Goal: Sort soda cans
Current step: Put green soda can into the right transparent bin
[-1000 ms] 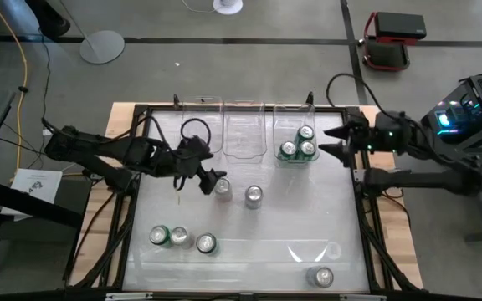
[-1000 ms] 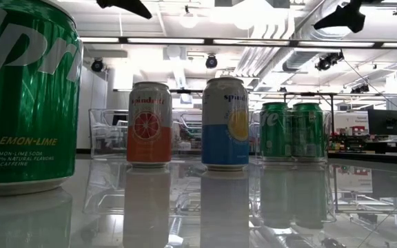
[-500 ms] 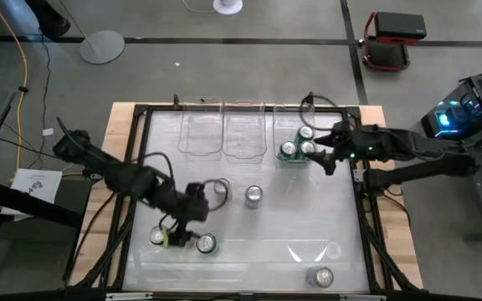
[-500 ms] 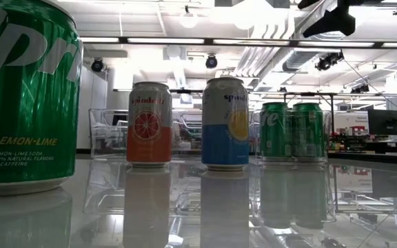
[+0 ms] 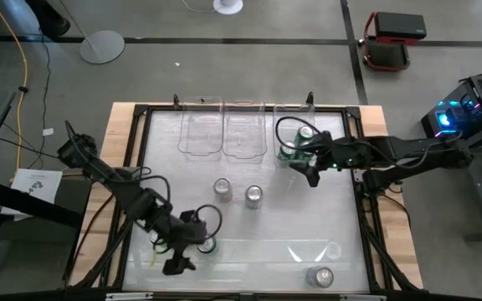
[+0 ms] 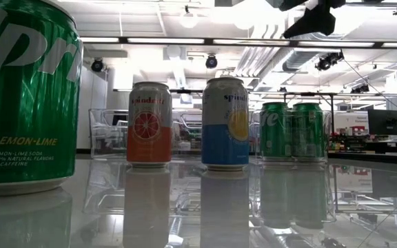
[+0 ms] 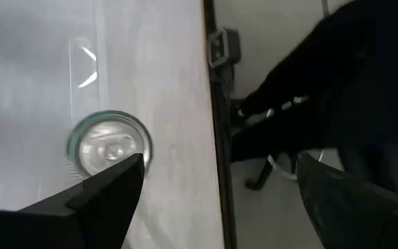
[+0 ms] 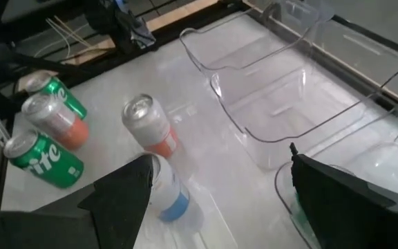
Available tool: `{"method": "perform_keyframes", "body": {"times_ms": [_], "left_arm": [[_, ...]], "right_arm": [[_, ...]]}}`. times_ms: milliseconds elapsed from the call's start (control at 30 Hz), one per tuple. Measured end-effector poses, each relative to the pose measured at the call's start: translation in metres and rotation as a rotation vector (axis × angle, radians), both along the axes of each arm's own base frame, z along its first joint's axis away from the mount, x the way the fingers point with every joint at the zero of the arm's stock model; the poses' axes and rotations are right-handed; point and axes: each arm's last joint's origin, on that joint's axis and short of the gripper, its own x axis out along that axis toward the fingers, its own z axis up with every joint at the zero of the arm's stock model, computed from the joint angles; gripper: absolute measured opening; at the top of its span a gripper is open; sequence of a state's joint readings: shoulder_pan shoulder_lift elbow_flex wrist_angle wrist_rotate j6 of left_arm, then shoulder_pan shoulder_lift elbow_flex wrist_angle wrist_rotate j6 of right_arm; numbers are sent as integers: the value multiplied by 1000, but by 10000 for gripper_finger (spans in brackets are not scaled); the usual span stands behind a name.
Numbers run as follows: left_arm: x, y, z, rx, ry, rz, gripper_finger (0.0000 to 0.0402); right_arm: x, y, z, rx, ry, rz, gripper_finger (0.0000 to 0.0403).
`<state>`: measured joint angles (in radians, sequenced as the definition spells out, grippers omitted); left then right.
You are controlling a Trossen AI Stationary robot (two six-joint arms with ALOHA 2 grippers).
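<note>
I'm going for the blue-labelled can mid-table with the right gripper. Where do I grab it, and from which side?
Grip the blue-labelled can by its round side wall, about mid-height, coming from its right, where the right gripper hangs open. It stands upright, and the orange-labelled can stands just left of it, apart, so the fingers should probably straddle it front and back.

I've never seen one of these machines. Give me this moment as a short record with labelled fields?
Table: glass-topped table
Bins: three clear bins at the far edge
Sorted: green cans in the right-hand bin
Loose: two cans mid-table, three at the near left, one can at the near edge
Left gripper: open, above the near-left cans
Right gripper: open, beside the right bin
</note>
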<state>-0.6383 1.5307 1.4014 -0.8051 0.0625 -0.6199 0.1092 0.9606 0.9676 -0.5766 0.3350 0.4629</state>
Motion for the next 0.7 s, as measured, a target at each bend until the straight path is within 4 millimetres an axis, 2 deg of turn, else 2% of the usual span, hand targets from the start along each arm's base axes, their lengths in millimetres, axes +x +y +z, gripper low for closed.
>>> {"method": "perform_keyframes", "body": {"times_ms": [200,333,567,700], "left_arm": [[-4,-18,-9,193,-140,-193,353],[3,-21,-19,340,-190,-220,353],[26,-11,-43,388,-104,-133,353],[36,-8,-57,372,-34,-141,353]], "right_arm": [[4,3,-3,-1,18,11,330],[3,2,-2,6,12,7,330],[3,2,-3,28,8,-6,330],[3,3,-3,52,3,-14,330]]}}
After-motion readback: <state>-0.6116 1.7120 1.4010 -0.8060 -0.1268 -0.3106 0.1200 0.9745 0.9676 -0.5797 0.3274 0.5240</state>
